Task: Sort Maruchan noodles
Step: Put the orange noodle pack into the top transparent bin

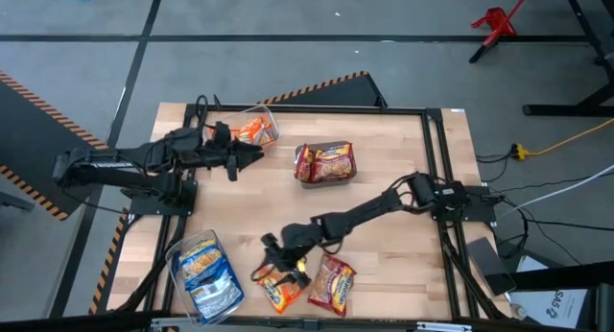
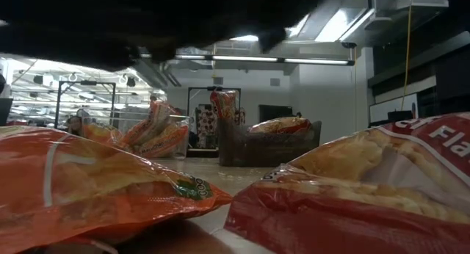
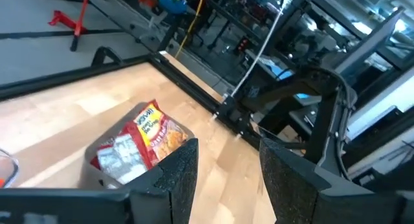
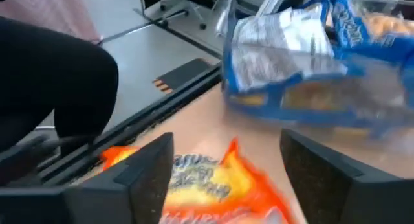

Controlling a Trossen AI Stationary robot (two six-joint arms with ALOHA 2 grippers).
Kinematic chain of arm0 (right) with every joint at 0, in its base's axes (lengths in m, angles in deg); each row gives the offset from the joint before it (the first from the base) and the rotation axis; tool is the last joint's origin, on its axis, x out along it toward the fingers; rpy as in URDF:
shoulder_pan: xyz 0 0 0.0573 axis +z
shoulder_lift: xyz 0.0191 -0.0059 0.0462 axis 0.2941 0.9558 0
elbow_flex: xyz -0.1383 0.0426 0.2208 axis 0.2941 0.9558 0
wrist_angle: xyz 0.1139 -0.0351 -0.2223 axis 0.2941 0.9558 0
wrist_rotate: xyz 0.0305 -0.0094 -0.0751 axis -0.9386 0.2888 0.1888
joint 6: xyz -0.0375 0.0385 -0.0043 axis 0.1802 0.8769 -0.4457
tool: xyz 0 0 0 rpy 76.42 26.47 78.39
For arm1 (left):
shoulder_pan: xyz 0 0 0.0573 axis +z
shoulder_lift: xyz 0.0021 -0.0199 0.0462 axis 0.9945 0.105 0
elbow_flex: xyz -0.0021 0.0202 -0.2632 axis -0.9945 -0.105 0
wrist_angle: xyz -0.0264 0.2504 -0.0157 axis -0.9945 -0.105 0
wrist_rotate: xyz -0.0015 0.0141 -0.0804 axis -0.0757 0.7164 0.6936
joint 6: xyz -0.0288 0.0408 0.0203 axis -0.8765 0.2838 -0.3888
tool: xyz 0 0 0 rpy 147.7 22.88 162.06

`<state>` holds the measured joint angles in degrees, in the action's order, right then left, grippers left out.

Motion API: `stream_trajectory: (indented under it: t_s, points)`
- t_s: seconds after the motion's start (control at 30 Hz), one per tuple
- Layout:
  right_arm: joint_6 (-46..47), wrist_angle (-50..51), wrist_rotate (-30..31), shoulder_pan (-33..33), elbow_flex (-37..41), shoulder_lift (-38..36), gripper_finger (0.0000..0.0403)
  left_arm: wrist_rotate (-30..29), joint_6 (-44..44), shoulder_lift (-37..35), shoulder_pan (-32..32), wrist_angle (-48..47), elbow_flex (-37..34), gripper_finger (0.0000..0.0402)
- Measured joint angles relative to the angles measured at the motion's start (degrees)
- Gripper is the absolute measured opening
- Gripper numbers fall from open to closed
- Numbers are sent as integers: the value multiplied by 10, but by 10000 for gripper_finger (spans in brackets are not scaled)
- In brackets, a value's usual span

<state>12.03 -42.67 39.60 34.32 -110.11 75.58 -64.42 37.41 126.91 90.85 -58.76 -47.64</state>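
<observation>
An orange noodle packet (image 1: 281,286) lies flat near the table's near edge, with a red packet (image 1: 332,282) beside it on its right. My right gripper (image 1: 284,257) hovers open just over the orange packet (image 4: 213,185), one finger toward each side of it; I cannot see any touch. In the low view the orange packet (image 2: 88,188) and the red packet (image 2: 367,199) fill the foreground. My left gripper (image 1: 251,157) is open and empty, level above the table beside the bin of orange packets (image 1: 255,130), and points toward the bin of red packets (image 3: 139,146).
A grey bin of red packets (image 1: 324,163) stands mid-table toward the far side. A clear bin of blue-and-white packets (image 1: 207,272) lies at the near left corner, close to my right gripper (image 4: 223,179). Bare wood lies between the bins and along the right side.
</observation>
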Motion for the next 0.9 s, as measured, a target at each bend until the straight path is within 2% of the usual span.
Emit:
stream_trajectory:
  t_s: [0.13, 0.27, 0.37, 0.53, 0.7, 0.8, 0.9]
  points:
    - [-31, 118, -4, -13, -87, 25, 321, 1, 1, 0, -15, -7, 0, 159]
    - [-47, 168, 26, -23, -110, 38, 363, 0, 5, 0, -25, -11, 0, 159]
    - [-47, 174, 11, -27, -110, 56, 378, -11, 6, 0, -31, -12, 0, 159]
    - [-42, 171, -5, -27, -110, 95, 377, -29, 6, 0, -37, -21, 0, 159]
    - [-27, 198, -26, -27, -114, 104, 346, -30, 7, 0, -37, -22, 0, 159]
    - [-15, 209, -12, -27, -113, 104, 291, -33, 7, 0, -37, -23, 0, 159]
    - [-8, 209, 0, -27, -113, 104, 211, -43, 7, 0, -37, -25, 0, 159]
